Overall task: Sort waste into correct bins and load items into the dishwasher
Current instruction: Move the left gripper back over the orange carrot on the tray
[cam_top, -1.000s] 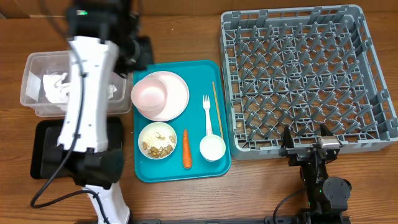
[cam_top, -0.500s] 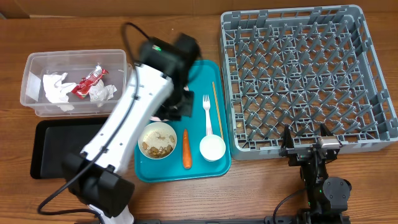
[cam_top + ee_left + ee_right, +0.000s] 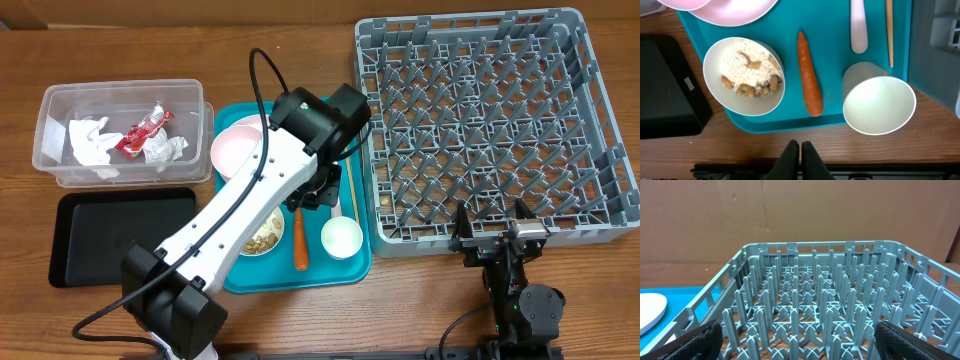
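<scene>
Currently my left fingers are pressed shut on nothing, over the teal tray near the carrot and white cup. My right fingers gape wide, empty, beside the dish rack.

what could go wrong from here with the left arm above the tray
1. The left gripper is shut and empty; going down on the carrot like that would probably shove or roll it instead of gripping it.
2. The carrot lies between the rice bowl and the white cup; spread fingers could knock either, spilling rice or tipping the cup.
</scene>
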Controlling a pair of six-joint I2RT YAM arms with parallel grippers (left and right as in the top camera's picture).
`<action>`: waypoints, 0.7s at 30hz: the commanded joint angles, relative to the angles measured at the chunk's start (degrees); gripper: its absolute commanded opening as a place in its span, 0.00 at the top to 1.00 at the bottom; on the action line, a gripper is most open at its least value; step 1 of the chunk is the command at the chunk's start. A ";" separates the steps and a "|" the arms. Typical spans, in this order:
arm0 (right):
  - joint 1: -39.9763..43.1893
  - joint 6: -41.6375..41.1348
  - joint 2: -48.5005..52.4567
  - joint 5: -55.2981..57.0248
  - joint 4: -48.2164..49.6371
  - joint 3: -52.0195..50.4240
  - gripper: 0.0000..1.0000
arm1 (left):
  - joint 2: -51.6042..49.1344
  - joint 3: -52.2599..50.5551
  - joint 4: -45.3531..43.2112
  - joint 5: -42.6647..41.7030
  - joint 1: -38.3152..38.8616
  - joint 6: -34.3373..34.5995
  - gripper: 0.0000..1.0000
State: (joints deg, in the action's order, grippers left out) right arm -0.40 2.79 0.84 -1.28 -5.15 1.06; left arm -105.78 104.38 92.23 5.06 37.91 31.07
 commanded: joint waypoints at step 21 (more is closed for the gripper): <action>0.20 0.09 -0.61 -0.13 0.44 -0.61 0.00 | 3.96 -16.59 -15.02 3.41 -3.45 4.94 0.92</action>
State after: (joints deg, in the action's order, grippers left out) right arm -0.40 2.81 0.84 -1.28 -5.10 1.06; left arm -103.18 89.34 78.81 7.18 36.69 34.63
